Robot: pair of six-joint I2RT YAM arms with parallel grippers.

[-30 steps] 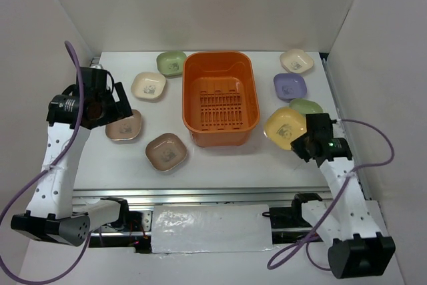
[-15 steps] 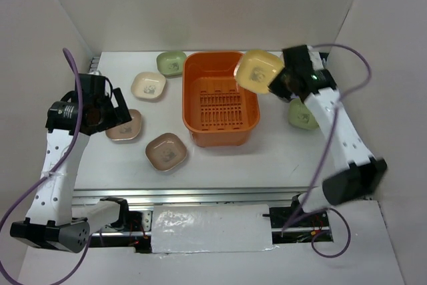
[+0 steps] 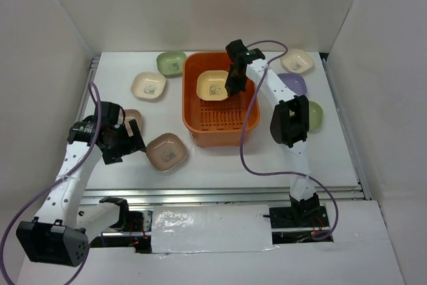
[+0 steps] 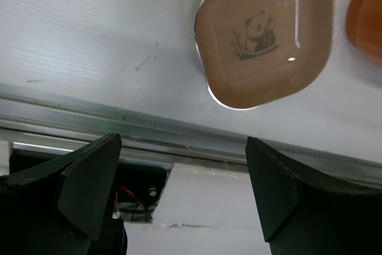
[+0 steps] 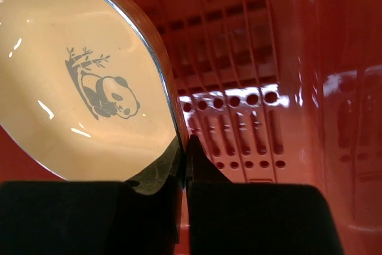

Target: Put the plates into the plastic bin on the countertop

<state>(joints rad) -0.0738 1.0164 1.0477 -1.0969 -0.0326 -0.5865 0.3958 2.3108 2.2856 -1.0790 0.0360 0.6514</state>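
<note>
Right hand (image 5: 184,147) is clamping the yellow plate (image 3: 213,86) inside the plastic bin (image 3: 220,136), unreleased, left hand (image 4: 182,143) is hovering wide open, empty, left of bin, seven plates (image 3: 165,151) waiting outside

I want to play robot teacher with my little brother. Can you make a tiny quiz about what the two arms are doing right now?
1. True or false: the left gripper is holding a plate.
2. What colour is the plate pinched by the right gripper? A purple, B yellow, C green.
3. Fill in: the brown plate below the left gripper has a ____ printed in its middle.

Key: 1 false, it is open and empty. 2 B. 3 panda.
</note>
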